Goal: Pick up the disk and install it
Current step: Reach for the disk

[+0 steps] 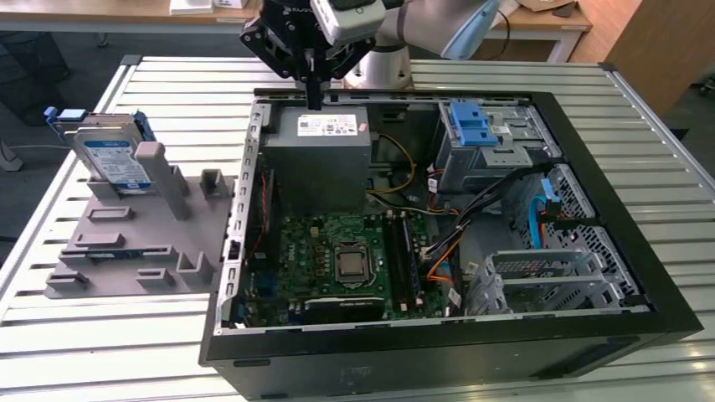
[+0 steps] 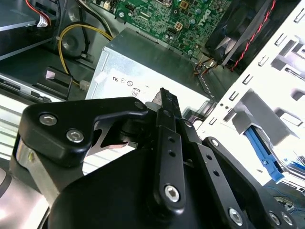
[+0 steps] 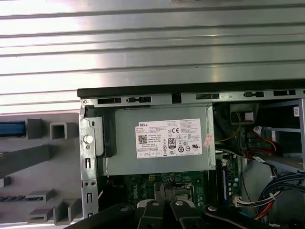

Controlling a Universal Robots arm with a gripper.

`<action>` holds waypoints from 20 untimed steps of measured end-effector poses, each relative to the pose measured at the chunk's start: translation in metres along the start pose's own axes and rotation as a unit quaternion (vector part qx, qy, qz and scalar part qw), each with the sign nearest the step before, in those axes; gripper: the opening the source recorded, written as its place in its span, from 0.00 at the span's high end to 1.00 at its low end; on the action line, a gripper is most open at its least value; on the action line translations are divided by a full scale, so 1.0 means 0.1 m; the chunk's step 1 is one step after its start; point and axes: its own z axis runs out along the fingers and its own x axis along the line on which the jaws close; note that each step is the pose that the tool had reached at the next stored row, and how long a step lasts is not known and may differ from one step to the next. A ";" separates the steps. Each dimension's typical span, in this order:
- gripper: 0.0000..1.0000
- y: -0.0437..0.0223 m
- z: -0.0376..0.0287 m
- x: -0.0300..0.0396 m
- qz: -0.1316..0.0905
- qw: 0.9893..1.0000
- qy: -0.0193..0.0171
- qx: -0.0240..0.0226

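Disk stands unpicked in the rack at 9 o'clock of the case in the exterior view; we have the gripper over the PSU at 12 o'clock, jaws pressed together, empty.

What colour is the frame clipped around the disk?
The frame around the disk is blue; clearest in the exterior view.

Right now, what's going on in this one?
A single robot arm holds its end effector, shut and empty, over the grey power supply at the back of the open computer case. The disk, in its blue carrier, stands upright in a grey fixture on the slatted table, to the exterior view's left of the case. Nothing touches it; it is not yet picked up or installed.
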 end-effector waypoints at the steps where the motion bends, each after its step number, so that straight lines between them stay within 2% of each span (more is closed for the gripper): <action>1: 0.89 0.000 0.000 0.007 0.000 1.000 0.000 0.000; 13: 0.89 -0.007 -0.001 0.099 0.000 1.000 0.000 0.000; 20: 0.89 -0.008 -0.002 0.104 0.000 1.000 0.000 0.000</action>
